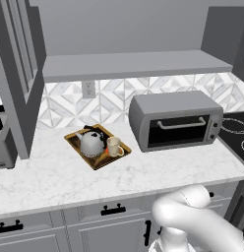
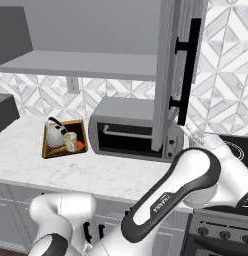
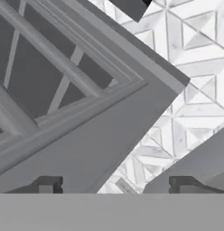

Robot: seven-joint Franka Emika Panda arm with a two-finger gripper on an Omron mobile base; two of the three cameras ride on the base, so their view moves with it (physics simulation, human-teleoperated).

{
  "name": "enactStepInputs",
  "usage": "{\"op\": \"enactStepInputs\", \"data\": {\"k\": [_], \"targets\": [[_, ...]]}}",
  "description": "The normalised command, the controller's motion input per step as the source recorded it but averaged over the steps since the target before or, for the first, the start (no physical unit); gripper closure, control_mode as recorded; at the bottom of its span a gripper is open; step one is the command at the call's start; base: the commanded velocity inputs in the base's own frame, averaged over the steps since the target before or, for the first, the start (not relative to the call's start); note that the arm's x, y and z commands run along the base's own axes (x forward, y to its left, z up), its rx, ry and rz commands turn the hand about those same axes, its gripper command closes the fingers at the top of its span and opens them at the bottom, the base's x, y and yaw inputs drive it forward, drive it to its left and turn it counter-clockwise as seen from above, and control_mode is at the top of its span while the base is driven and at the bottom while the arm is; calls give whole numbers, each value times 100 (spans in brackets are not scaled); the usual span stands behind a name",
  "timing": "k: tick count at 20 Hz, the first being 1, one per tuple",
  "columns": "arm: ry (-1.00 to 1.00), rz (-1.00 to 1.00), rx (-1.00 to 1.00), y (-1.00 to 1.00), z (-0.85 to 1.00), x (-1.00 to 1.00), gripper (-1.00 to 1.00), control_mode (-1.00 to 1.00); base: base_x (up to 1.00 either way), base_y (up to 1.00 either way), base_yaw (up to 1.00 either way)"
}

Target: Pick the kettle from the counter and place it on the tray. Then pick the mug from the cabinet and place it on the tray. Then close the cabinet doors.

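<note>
Tray (image 1: 72, 139) is sitting left of centre on the counter (image 1: 55, 177), carrying kettle (image 1: 91, 143) and mug (image 1: 113, 146) side by side. Toaster oven (image 1: 175, 119) is standing just right. Gripper (image 3: 116, 184) is hanging spread wide at the open cabinet door (image 3: 64, 90), grasping nothing.

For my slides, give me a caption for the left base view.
Kettle and mug sit together on the tray beside the toaster oven, cabinet door open.
</note>
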Motion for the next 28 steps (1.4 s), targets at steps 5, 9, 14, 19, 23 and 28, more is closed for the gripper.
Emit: {"op": "enactStepInputs", "data": {"k": [5, 9, 14, 19, 23, 28], "targets": [[13, 0, -27, 100, 43, 0, -100, -100, 0, 0, 0], [21, -8, -20, 100, 31, 2, -100, -100, 0, 0, 0], [21, -13, -14, 89, 20, 33, -100, -100, 0, 0, 0], [10, -14, -7, 67, 1, 66, -100, -100, 0, 0, 0], [1, -12, -1, 41, -5, 81, -100, -100, 0, 0, 0], [1, -13, 0, 17, -7, 97, -100, -100, 0, 0, 0]]}}
